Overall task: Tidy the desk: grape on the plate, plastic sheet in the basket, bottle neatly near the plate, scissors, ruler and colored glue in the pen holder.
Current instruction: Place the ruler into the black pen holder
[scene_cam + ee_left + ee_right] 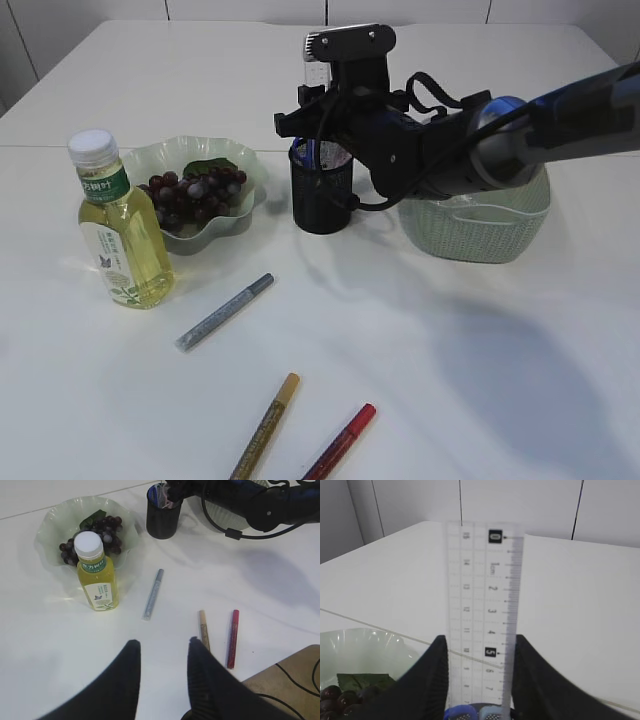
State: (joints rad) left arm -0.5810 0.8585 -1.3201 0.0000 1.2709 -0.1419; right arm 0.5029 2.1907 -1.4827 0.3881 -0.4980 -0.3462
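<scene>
My right gripper (pixel 312 118) (pixel 480 639) is shut on the clear ruler (pixel 482 595), which stands upright with its lower end in the black pen holder (pixel 322 200). Blue scissors handles (pixel 462 713) show inside the holder. The grape bunch (pixel 195 195) lies on the green plate (pixel 240 165), and the yellow bottle (pixel 120 235) stands upright beside it. Silver (pixel 225 311), gold (pixel 266 425) and red (pixel 342 440) glue pens lie on the table. My left gripper (pixel 163 642) hangs open and empty above the table near the gold pen (pixel 204 630). The plastic sheet is out of view.
A green basket (pixel 480 225) stands right of the pen holder, partly behind my right arm. A brown board (pixel 290 680) with cables lies at the table's near right edge. White table surface (pixel 480 360) stretches in front of the basket.
</scene>
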